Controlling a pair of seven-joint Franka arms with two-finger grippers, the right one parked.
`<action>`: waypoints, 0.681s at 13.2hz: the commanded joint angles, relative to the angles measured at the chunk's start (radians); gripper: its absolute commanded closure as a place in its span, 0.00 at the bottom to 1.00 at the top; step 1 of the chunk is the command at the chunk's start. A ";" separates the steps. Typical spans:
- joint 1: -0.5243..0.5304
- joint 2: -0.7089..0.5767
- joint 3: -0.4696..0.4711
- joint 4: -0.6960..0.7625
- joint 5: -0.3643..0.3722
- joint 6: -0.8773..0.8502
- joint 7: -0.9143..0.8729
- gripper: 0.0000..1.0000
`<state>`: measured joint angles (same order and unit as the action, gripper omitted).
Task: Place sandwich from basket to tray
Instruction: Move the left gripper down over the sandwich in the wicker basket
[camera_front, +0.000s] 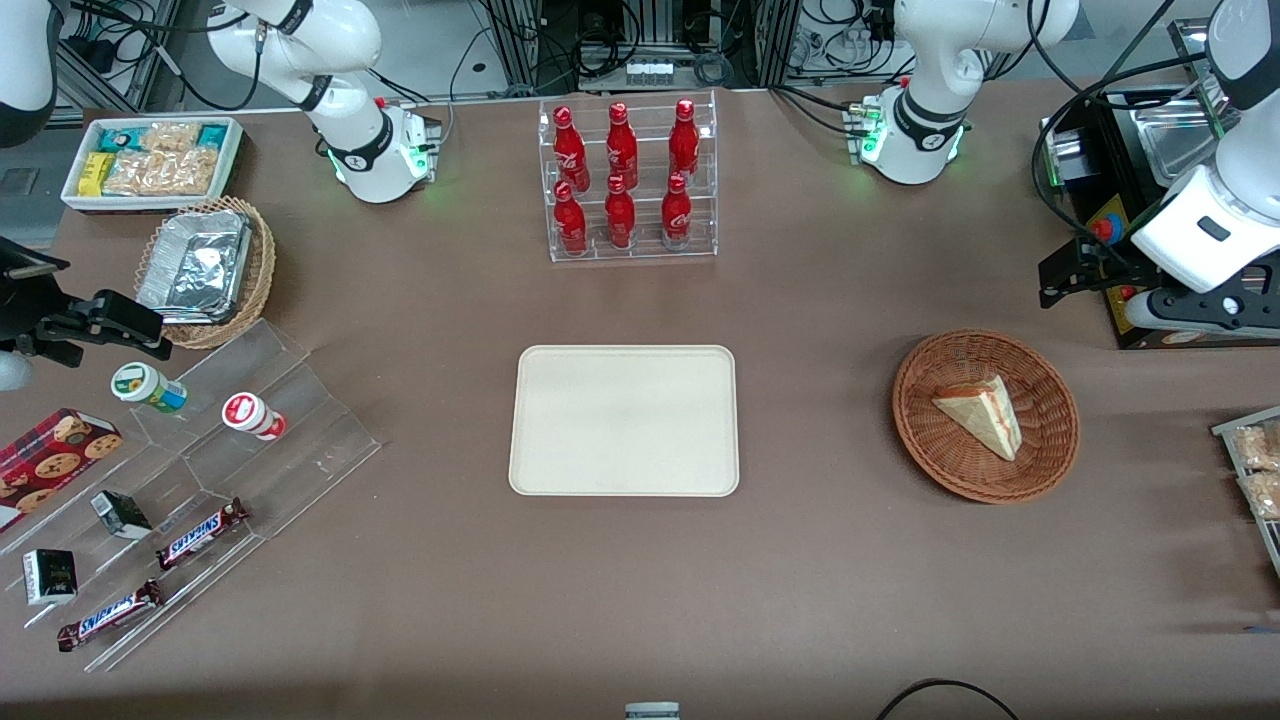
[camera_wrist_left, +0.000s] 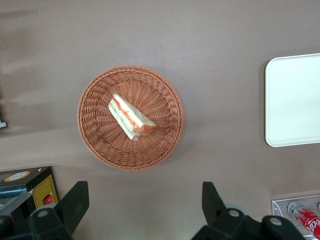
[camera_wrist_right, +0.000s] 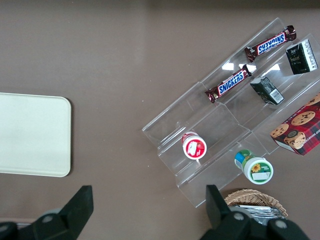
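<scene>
The sandwich (camera_front: 981, 413) lies in the round woven basket (camera_front: 1050, 450), toward the working arm's end of the table, and it has not been touched yet; the cream tray (camera_front: 560, 470) sits bare in the middle of the table, well apart from the basket. The gripper (camera_wrist_left: 145, 210) hangs high above the table, beside the basket rather than over it, on the side farther from the front camera, with its jaws spread wide and nothing between them. So the step in hand is the approach and grasp. To do it well, the arm should first bring the gripper directly over the wedge, then turn the wrist so the fingers (camera_wrist_left: 75, 202) close across the two flat bread faces rather than along the long sloping edge or on the pointed tip, where they would likely slip off. In the wrist view the wedge lies on a slant across the basket floor with its filling edge showing, so the jaw line ought to match that slant. The descent should stop short of the weave, since the basket is light and could shift or lift with the sandwich. The squeeze should be gentle, as soft bread probably crushes easily.
</scene>
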<state>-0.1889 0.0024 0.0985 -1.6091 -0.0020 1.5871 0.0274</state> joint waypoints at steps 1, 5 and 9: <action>-0.004 -0.004 -0.002 0.005 0.014 0.007 -0.011 0.00; 0.011 0.014 0.006 0.003 0.013 0.007 -0.006 0.00; 0.084 0.047 0.010 -0.011 0.013 0.016 0.002 0.00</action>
<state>-0.1436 0.0308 0.1125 -1.6132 0.0028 1.5876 0.0275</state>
